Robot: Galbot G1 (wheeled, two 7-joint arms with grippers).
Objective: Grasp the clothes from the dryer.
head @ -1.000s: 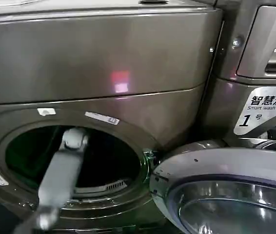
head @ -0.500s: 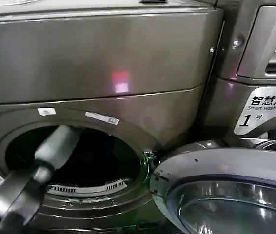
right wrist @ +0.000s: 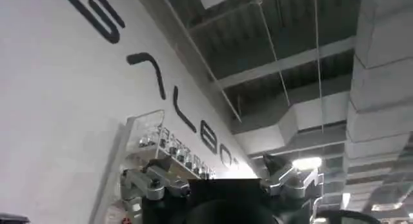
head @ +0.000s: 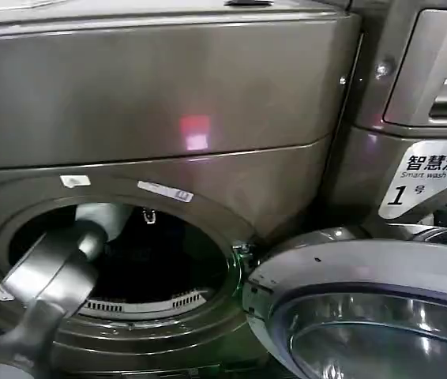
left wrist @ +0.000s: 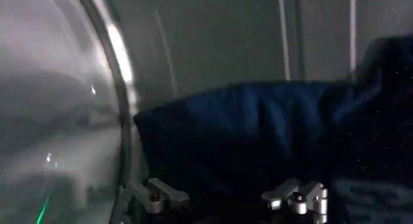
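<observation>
Fingers point(left wrist: 158, 196) of your left gripper point(left wrist: 226, 198) stand wide apart, with nothing pinched between them. Just beyond their metal tips lies a mound of dark blue clothes point(left wrist: 258, 135), rumpled, resting against the grey inner wall of the drum point(left wrist: 213, 38). You cannot tell whether the tips touch the fabric. A bright curved rim of the drum mouth runs along one side of that wrist view.

From the head view, your left arm point(head: 46, 296) rises from the lower left corner and passes through the round porthole point(head: 121, 260) of the dryer point(head: 160, 95), a bronze-grey front-loader with a plain flat upper panel. The arm's far end sits inside the dark opening, near its upper left edge. The silver-rimmed glass door point(head: 366, 316) hangs swung open at the lower right, beside the porthole. Behind the door, a neighbouring machine carries a white sticker point(head: 429, 185) printed with a "1".

Your right gripper point(right wrist: 222, 186) is held well apart from the dryer, pointing up toward a white wall with dark lettering and a ceiling of beams; its fingers are spread apart and empty.
</observation>
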